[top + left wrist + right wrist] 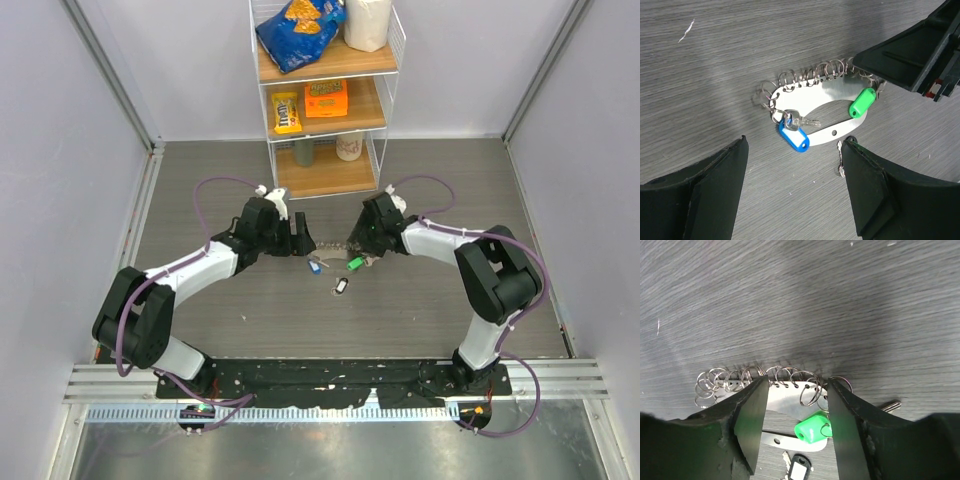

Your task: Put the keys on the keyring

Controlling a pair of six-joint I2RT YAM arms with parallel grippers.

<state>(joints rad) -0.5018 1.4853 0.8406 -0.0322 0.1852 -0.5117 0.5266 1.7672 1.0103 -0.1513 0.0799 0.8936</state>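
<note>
- My top camera hangs above and behind the arm bases, looking down and forward over the whole table [200,190] to the shelf [325,120]
- Both wrist cameras sit close to the tabletop, peering down between their own fingers [875,200]
- All three share the keyring [832,95] and green key [862,102]

The overhead view was brightly and evenly lit by diffuse light from above; only faint, soft shadows were cast on the tabletop [250,310]. The wall edges were splayed outward by wide-angle distortion. In the left wrist view, a white glare was thrown off the flat metal of the keyring [832,95], and a broad dim band was laid across the wood grain. In the right wrist view, a dark, soft shadow was spread beyond the right jaws, which were rendered nearly black and slightly soft at close range.
</note>
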